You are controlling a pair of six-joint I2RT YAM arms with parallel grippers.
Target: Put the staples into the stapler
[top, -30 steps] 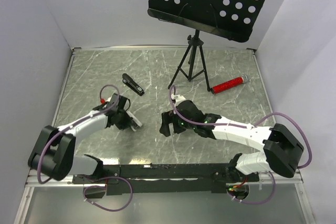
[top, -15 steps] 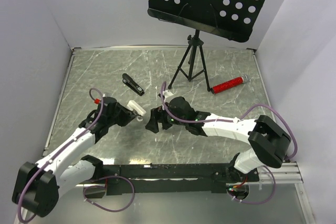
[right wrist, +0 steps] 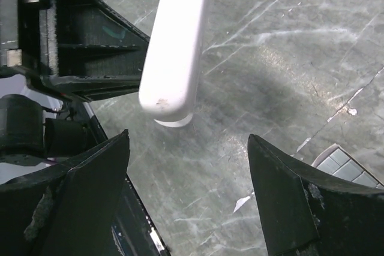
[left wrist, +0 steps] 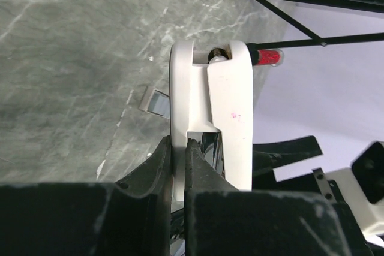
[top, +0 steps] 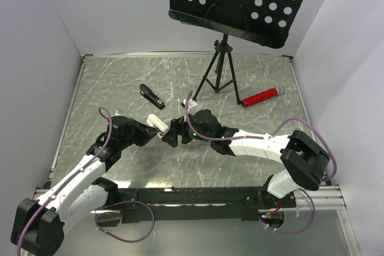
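Clamping white stapler (left wrist: 228, 118) in left gripper (left wrist: 179, 155), long axis aimed into wide-open right gripper (right wrist: 187, 148); staples (right wrist: 343, 163) just outside its finger.

Bright, even light; soft shadows

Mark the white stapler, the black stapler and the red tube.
white stapler (left wrist: 228, 112), left wrist view, on its white body.
black stapler (top: 152, 96), top external view, middle of its body.
red tube (top: 261, 96), top external view, middle of its length.
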